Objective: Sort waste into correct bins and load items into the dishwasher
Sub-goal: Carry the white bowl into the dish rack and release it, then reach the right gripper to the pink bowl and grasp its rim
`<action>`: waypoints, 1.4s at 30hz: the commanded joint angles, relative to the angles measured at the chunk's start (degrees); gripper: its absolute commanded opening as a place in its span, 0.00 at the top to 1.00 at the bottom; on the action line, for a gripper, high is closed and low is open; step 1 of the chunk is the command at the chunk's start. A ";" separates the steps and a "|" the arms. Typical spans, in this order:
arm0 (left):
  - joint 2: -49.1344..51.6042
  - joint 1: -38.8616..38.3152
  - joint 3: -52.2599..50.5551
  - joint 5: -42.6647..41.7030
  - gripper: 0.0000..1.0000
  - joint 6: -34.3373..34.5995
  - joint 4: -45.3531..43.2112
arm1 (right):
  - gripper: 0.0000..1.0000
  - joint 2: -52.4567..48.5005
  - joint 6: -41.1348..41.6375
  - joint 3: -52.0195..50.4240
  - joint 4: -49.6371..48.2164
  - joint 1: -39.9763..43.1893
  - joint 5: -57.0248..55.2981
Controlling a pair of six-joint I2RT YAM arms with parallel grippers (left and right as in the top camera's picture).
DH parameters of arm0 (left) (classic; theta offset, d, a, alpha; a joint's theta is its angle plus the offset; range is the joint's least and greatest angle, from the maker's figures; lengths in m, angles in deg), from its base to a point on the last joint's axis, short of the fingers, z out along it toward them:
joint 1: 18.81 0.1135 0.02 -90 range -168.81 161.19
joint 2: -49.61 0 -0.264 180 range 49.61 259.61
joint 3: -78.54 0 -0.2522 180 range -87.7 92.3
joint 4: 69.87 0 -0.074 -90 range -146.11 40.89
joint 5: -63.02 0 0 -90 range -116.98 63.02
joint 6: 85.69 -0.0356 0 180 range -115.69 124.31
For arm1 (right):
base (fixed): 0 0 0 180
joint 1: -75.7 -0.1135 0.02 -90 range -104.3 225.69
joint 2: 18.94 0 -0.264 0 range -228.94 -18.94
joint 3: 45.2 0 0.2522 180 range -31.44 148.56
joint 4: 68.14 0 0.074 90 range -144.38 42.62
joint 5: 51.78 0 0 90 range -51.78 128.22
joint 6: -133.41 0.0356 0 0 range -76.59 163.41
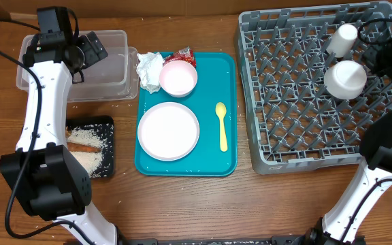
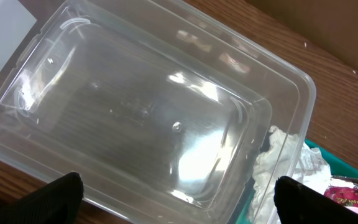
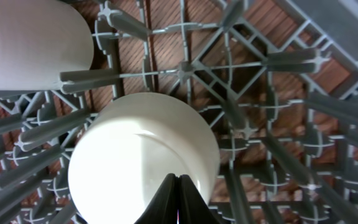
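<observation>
My left gripper is open and empty above the clear tub, which looks empty. The crumpled napkin and the red wrapper lie at the back of the teal tray. The black tray holds rice and brown sticks. The plate, a bowl and the yellow spoon sit on the teal tray. My right gripper is shut and empty over the other bowl in the dish rack. The cup lies in the rack.
The teal tray sits between the bins and the rack. My left arm crosses over part of the black tray. A cardboard wall runs along the table's back edge. Bare wood shows at the front.
</observation>
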 commanded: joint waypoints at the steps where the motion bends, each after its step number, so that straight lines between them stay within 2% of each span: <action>1: -0.17 -0.02 0.72 -0.02 0.00 0.39 -0.22 | 0.96 0.90 -0.46 5.88 2.58 -0.24 -0.87; 4: -0.17 -0.02 0.72 -0.04 0.00 0.39 -0.22 | 0.96 3.15 -0.85 8.98 5.73 -1.88 8.39; 5: -0.17 -0.02 0.72 -0.04 0.00 0.39 -0.22 | 0.95 4.02 -2.05 9.20 5.92 -2.54 12.17; 6: -0.17 -0.02 0.72 -0.04 0.00 0.39 -0.22 | 0.89 5.11 -4.98 9.22 5.88 -3.69 18.60; 8: -0.17 -0.02 0.72 -0.04 0.00 0.39 -0.22 | 0.71 6.32 -11.61 9.22 6.08 -6.69 30.32; 9: -0.17 -0.02 0.72 -0.04 0.00 0.39 -0.22 | 0.55 6.49 -14.60 9.22 6.34 -9.05 34.91; 10: -0.17 -0.02 0.72 -0.02 0.00 0.39 -0.22 | 0.31 6.49 -15.89 9.20 6.47 -11.87 36.46; 12: -0.17 -0.02 0.72 -0.04 0.00 0.39 -0.22 | 0.17 6.10 -15.85 9.16 6.01 -17.16 35.47; 13: -0.17 -0.02 0.72 -0.04 0.00 0.39 -0.22 | 0.15 5.79 -15.80 9.16 5.16 -20.65 34.60; 19: -0.17 -0.02 0.72 -0.04 0.00 0.39 -0.22 | 0.14 1.05 -12.00 9.14 -4.98 -38.53 23.47; 24: -0.17 -0.02 0.72 -0.04 0.00 0.39 -0.22 | 0.14 -4.37 -11.06 9.14 -11.43 -48.98 16.22; 27: -0.17 -0.02 0.72 -0.04 0.00 0.39 -0.22 | 0.20 -8.00 -11.06 9.14 -14.99 -54.82 9.79; 34: -0.17 -0.02 0.72 -0.02 0.00 0.39 -0.22 | 0.29 -14.88 -14.58 9.14 -19.17 -62.38 1.70; 42: -0.17 -0.02 0.72 -0.04 0.00 0.39 -0.22 | 0.37 -17.49 -15.78 9.09 -21.51 -63.14 -4.42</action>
